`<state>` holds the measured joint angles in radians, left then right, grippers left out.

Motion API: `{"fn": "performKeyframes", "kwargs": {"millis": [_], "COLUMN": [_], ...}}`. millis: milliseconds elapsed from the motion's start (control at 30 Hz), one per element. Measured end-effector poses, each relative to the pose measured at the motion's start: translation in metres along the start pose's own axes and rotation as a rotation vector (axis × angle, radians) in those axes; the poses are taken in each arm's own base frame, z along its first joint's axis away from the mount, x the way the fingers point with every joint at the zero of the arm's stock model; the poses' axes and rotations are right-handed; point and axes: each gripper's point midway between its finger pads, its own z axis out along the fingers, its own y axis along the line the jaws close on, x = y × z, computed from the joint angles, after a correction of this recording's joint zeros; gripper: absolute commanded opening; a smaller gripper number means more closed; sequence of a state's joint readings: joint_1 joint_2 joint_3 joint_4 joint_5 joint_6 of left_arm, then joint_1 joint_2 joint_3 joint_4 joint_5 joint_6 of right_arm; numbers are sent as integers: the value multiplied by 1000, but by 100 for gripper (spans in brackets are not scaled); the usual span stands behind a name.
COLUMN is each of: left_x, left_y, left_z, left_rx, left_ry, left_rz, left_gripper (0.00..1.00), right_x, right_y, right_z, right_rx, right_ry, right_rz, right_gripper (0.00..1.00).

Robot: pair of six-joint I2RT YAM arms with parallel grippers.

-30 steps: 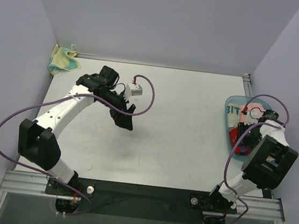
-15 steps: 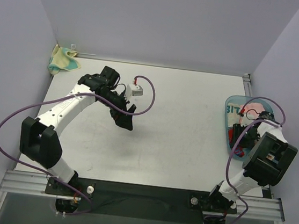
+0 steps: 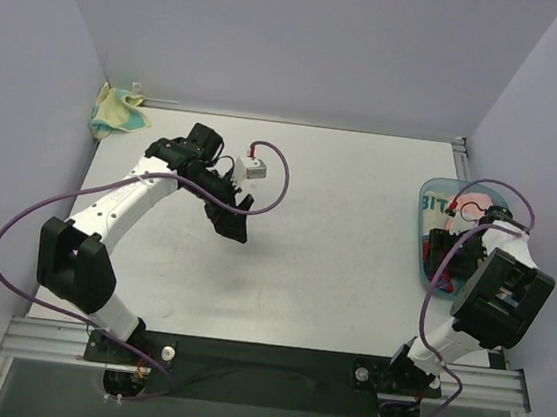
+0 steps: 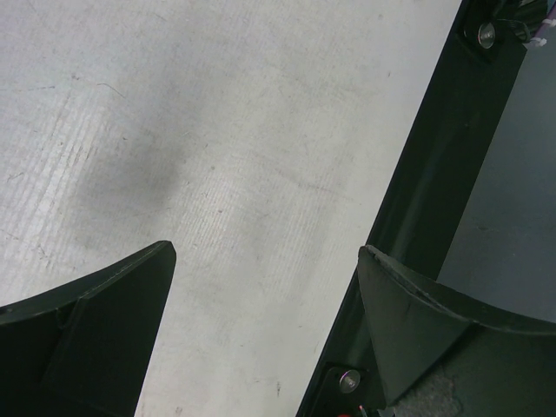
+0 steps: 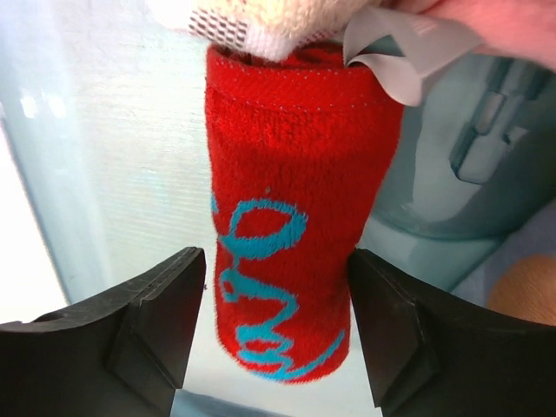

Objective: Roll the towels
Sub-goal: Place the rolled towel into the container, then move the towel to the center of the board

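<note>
A rolled red towel with blue lettering lies in the light-blue bin at the right edge of the table. My right gripper is open and straddles the roll's near end, one finger on each side, with a small gap on the left. From above, my right gripper sits over the bin. My left gripper is open and empty over bare table left of centre, also in the left wrist view. A crumpled yellow towel lies at the far left corner.
A pink cloth and a cream cloth lie in the bin beyond the red roll. The black front rail runs beside my left gripper. Walls close the table on three sides.
My right gripper has shifted slightly over the bin. My left arm has barely moved.
</note>
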<state>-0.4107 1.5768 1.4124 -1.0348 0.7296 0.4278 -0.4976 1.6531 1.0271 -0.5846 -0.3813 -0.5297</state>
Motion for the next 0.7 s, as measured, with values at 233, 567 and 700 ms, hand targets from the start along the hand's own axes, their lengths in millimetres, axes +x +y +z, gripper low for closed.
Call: {"fn": "performKeyframes", "kwargs": {"millis": [233,567,700], "left_x": [0,-13,-18], "left_y": [2,94,167], "left_z": [0,-52,-97], "left_rx": [-13,-298,-564], "left_ry": [3,-139,-183], "left_rz": [-1,-128,-159], "left_gripper": [97,98,97], "right_x": [-15,-48,-73], "right_y": [-4,6,43], "right_z": [-24,-89,-128], "right_rx": [33,94,113], "right_ry": [-47,-183,-292], "right_rz": [-5,-62,-192], "right_gripper": [79,96,100]}}
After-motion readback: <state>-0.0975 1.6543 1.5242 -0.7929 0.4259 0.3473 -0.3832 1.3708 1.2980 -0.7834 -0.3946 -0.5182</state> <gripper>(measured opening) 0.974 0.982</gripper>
